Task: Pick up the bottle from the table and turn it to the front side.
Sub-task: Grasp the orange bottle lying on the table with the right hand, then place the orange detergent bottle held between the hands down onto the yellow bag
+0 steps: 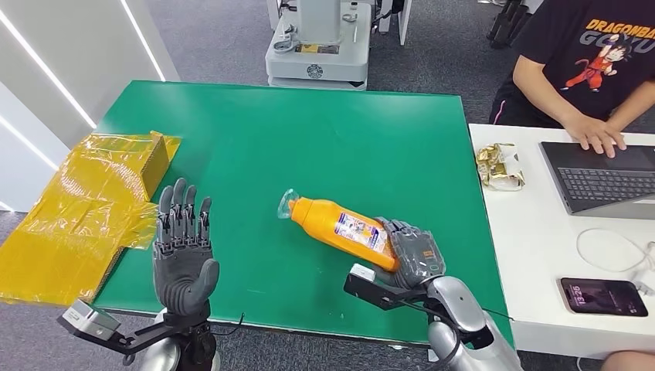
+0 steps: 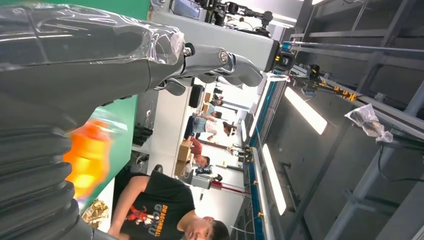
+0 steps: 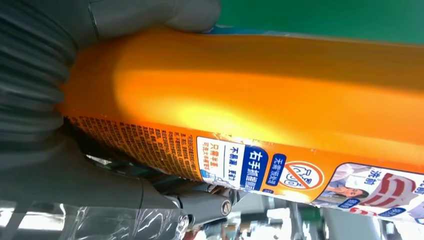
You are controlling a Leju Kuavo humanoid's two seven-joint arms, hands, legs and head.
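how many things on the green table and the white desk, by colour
orange: 1, bottle
yellow: 1, wrapped box
gold: 1, snack packet
dark grey: 2, laptop, phone
white: 1, cable
total: 6

Bright even light, close bottle (image 2: 87,155) blurred

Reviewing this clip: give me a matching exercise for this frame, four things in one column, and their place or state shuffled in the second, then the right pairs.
Things:
1. orange bottle
2. left hand
3. yellow plastic wrapping
4. phone

Places or states:
A. on the white table, screen lit
B. fingers apart, holding nothing, raised near the green table's near edge
C. lying tilted, its base gripped by the right hand
D. draped over the green table's left edge

Pairs: 1-C, 2-B, 3-D, 4-A
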